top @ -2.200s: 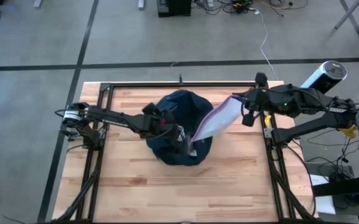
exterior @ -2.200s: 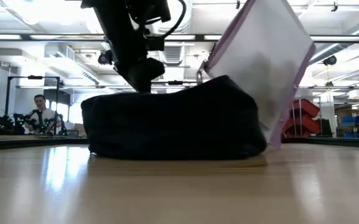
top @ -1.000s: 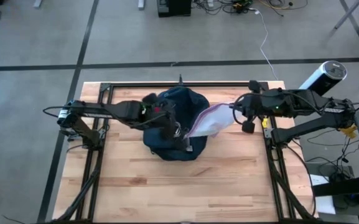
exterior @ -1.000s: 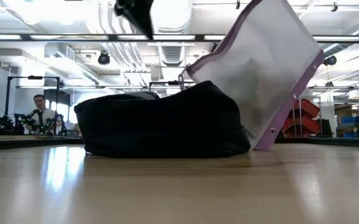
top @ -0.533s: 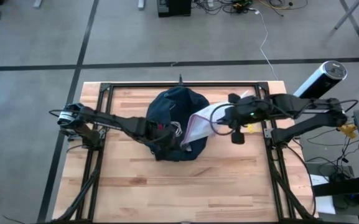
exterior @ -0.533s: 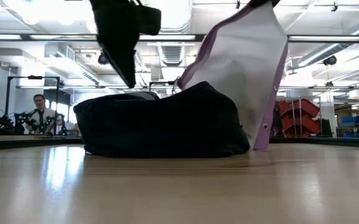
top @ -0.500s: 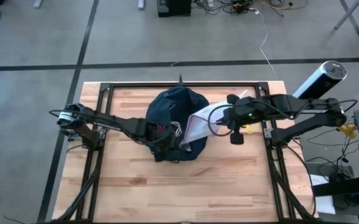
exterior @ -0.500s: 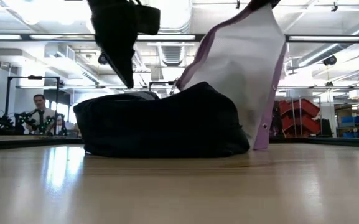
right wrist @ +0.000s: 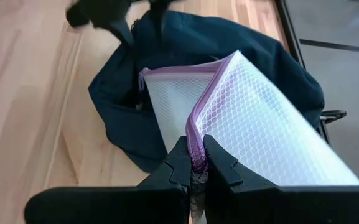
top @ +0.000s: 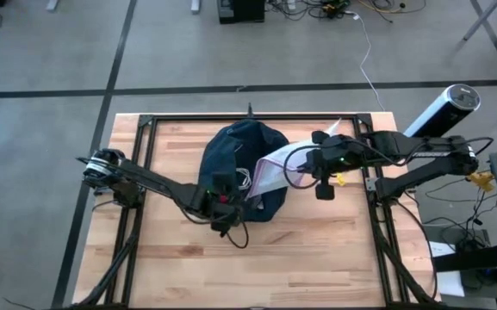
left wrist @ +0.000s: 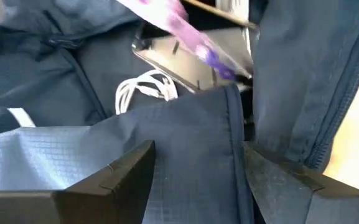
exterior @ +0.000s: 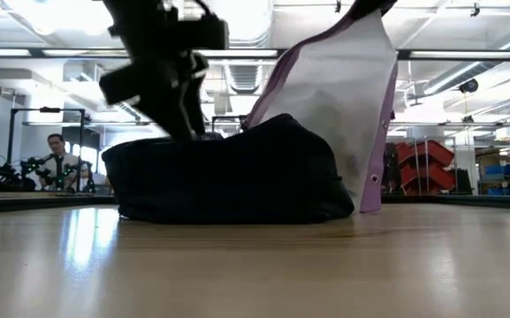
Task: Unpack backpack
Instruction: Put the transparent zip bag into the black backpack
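A clear purple-edged mesh zip pouch (right wrist: 254,124) is gripped by the right end effector (right wrist: 196,163) over the dark navy fabric backpack (top: 231,159), whose edge is straddled by the open left end effector (left wrist: 195,168).

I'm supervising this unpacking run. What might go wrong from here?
The right pincer pinches only the purple edge of the pouch, whose lower end hangs over and beside the backpack; it might slip or drag the bag. The open left pincer straddles a fabric fold and may snag the white cable.
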Tool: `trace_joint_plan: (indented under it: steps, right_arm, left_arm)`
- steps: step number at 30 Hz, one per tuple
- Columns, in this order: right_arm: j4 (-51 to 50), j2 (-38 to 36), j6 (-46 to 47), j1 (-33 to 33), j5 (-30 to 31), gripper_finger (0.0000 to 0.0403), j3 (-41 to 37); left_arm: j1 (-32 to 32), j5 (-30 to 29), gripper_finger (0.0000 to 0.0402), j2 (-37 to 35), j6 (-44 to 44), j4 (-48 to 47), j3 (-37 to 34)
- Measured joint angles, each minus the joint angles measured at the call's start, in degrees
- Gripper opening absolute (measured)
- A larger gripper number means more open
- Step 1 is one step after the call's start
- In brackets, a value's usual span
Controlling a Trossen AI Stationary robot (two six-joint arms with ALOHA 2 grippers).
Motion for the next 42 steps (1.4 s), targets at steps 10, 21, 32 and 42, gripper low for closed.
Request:
trace_joint_plan:
  steps: [10, 21, 32, 42]
  right_arm:
    - [-0.08, -3.07, 0.27, 0.00, 0.00, 0.0000, 0.00]
    - [-0.31, -4.55, -0.33, 0.02, 0.02, 0.0000, 0.00]
    - [0.53, -4.50, -0.31, 0.04, -0.83, 0.0000, 0.02]
    - [14.02, -3.10, -0.34, 0.44, -13.73, 0.0000, -5.95]
  left_arm:
    - [1.15, -3.11, 0.0226, 6.02, 2.84, 5.28, 2.47]
    - [2.03, -10.72, 0.0061, 7.74, -7.80, -10.62, 9.18]
    - [0.09, -38.16, 0.0001, -2.88, -33.44, -24.10, 28.18]
    - [-0.28, -32.54, 0.0000, -10.51, -44.47, -24.50, 24.60]
